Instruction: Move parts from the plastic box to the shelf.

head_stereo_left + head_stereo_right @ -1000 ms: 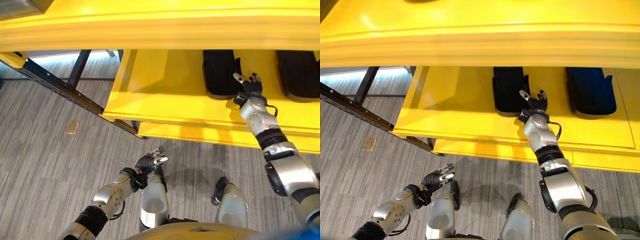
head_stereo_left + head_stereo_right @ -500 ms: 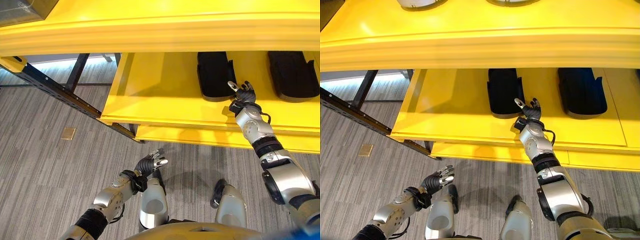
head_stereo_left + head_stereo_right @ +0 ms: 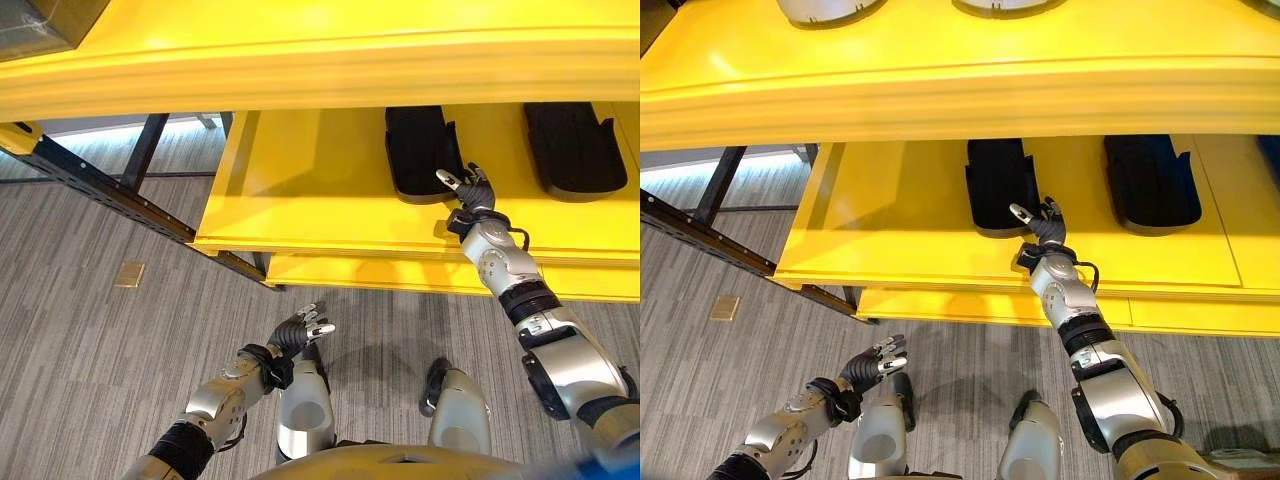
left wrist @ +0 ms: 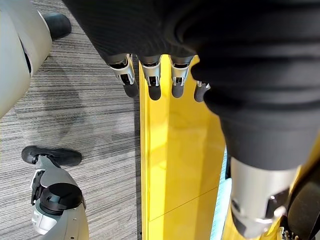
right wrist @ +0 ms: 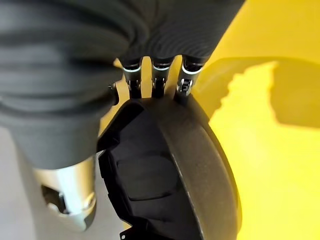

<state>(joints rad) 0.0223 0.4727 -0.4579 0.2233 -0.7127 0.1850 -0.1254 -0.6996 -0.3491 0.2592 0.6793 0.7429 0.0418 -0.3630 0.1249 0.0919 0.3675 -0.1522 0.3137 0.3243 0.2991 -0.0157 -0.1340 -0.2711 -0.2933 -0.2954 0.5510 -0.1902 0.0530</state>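
Note:
A black moulded part lies on the yellow shelf, and a second black part lies to its right. My right hand rests at the near right end of the first part. Its fingers are straight, with their tips against the part's rim, so the hand is open. My left hand hangs low over the grey floor in front of the shelf, open and holding nothing. Its fingers point toward the shelf's yellow edge.
An upper yellow shelf overhangs the work and carries pale rounded parts. A lower yellow ledge juts out under the shelf. A dark metal rail runs at the left. A small tan plate lies on the floor.
The whole picture has shifted, so the camera moved. My right hand stays at the black part's near end. The left hand has hardly moved.

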